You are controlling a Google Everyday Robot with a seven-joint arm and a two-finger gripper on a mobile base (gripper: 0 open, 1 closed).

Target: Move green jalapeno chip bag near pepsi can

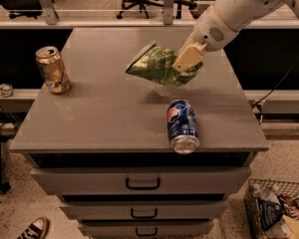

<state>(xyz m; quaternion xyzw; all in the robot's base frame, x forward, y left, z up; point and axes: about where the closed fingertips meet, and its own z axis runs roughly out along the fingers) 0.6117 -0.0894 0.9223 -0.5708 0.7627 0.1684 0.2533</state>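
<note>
The green jalapeno chip bag [157,65] hangs in the air above the middle of the grey cabinet top [104,108], tilted, with its shadow below it. My gripper [188,63] is starting to open at the bag's right end; the white arm reaches in from the upper right. The pepsi can [182,125] lies on its side near the front edge, silver top toward the camera, just below and right of the bag. The bag does not touch the can.
A gold-tan can [52,69] stands upright at the left of the top. Drawers [142,182] are below the front edge. A wire basket [276,215] sits on the floor at lower right, a shoe [34,229] at lower left. Office chairs stand behind.
</note>
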